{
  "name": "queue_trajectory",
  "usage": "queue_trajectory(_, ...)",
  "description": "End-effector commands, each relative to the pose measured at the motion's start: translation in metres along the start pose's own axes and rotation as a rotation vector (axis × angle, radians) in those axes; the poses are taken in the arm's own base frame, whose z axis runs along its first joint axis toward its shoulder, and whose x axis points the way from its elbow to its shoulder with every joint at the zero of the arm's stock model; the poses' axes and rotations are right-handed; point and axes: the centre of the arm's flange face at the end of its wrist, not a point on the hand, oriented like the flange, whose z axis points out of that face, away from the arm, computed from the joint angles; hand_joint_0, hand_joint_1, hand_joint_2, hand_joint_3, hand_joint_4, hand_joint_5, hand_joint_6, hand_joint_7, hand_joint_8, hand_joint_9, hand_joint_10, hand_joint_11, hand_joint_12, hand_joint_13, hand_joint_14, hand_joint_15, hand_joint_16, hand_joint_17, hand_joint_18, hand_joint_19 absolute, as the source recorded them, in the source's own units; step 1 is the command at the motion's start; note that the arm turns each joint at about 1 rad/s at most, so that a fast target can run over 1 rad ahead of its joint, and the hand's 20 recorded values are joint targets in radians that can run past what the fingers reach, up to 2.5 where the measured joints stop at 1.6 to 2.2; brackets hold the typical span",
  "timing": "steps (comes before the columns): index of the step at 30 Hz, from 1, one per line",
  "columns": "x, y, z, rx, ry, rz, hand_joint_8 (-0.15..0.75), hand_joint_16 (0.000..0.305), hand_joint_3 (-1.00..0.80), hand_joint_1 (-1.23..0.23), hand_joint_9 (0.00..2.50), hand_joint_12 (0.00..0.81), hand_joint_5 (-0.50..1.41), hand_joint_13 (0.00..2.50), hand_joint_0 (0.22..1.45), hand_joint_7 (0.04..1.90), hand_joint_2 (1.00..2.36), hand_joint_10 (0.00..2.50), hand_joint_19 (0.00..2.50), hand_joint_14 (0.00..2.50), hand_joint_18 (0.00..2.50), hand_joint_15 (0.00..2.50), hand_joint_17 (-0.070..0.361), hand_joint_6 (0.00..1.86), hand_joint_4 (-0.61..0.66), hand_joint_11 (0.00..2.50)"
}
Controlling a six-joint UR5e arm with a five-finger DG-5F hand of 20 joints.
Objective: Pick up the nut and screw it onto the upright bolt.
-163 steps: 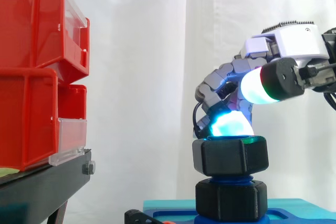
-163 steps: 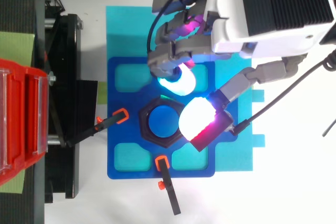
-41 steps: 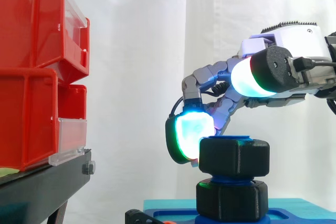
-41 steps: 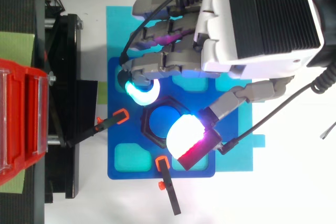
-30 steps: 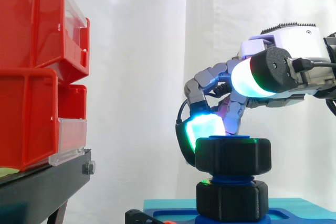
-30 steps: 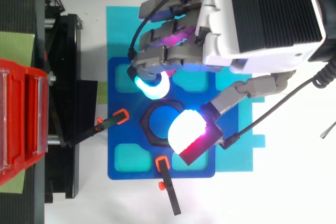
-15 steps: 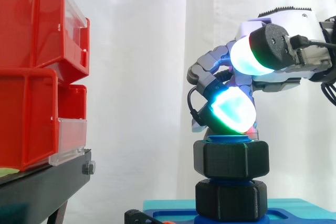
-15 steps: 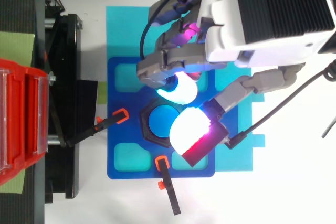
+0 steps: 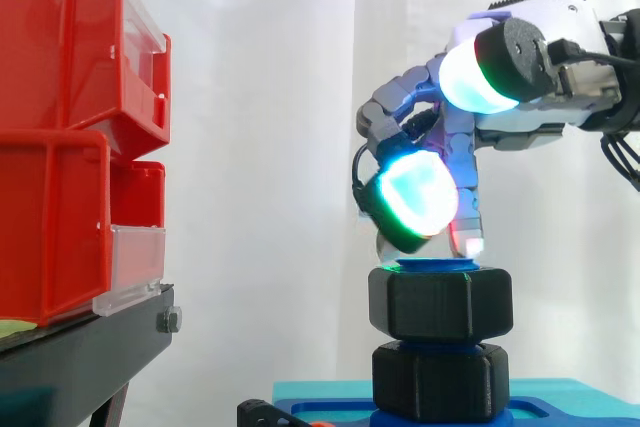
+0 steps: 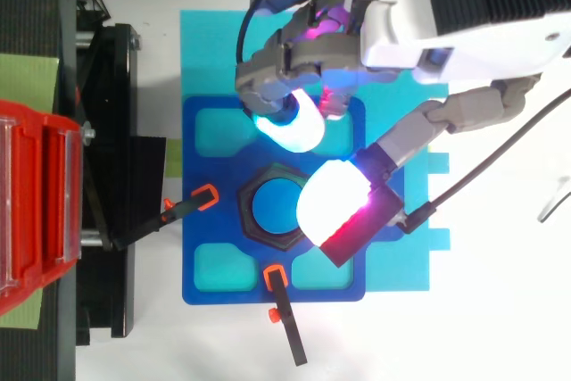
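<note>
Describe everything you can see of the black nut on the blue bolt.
The nut is black, matte and plastic-looking, with a thick six-sided body and rounded corners. It sits level on the upright blue bolt, whose top shows just above it in the side view and fills its round hole from above. Directly beneath it is a similar black hexagonal piece on the blue base. The hand hangs over it, fingers loosely bent, none around its sides.

The black hexagonal nut [image 9: 440, 302] sits level on the upright blue bolt [image 10: 277, 205], whose flat top shows just above it. Below the nut, a little blue thread shows above a black hexagonal base [image 9: 440, 379].
</note>
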Motion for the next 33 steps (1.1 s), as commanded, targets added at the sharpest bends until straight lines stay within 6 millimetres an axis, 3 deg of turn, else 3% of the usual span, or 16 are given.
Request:
queue_trajectory(1, -0.011, 0.001, 0.0, -0.009, -0.003, -0.015, 0.296, 0.029, -0.5, -0.22, 1.28, 0.262, -0.05, 0.86, 0.5, 1.09, 1.0, 0.0, 0.0, 0.0, 0.55, 0.04, 0.064, 0.5, 0.23, 0.1)
queue_trajectory(6, -0.015, 0.004, 0.001, -0.012, -0.007, -0.039, 0.281, 0.032, -0.5, -0.21, 1.09, 0.283, -0.11, 0.72, 0.49, 0.85, 1.0, 0.0, 0.0, 0.0, 0.49, 0.02, 0.071, 0.5, 0.22, 0.02)
queue_trajectory(12, 0.004, 0.011, 0.003, -0.012, 0.017, -0.041, 0.243, 0.037, -0.5, -0.16, 0.76, 0.303, -0.15, 0.42, 0.47, 0.67, 1.0, 0.0, 0.0, 0.0, 0.13, 0.0, 0.084, 0.5, 0.18, 0.0)
queue_trajectory(20, 0.03, 0.021, 0.009, -0.008, 0.005, -0.033, 0.227, 0.041, -0.5, -0.1, 0.57, 0.32, -0.17, 0.2, 0.47, 0.6, 1.0, 0.0, 0.0, 0.0, 0.0, 0.0, 0.092, 0.5, 0.15, 0.0)
queue_trajectory(33, 0.033, 0.034, 0.017, -0.024, -0.018, -0.026, 0.214, 0.043, -0.5, -0.03, 0.38, 0.332, -0.18, 0.07, 0.46, 0.59, 1.0, 0.0, 0.0, 0.0, 0.0, 0.0, 0.098, 0.5, 0.13, 0.0)
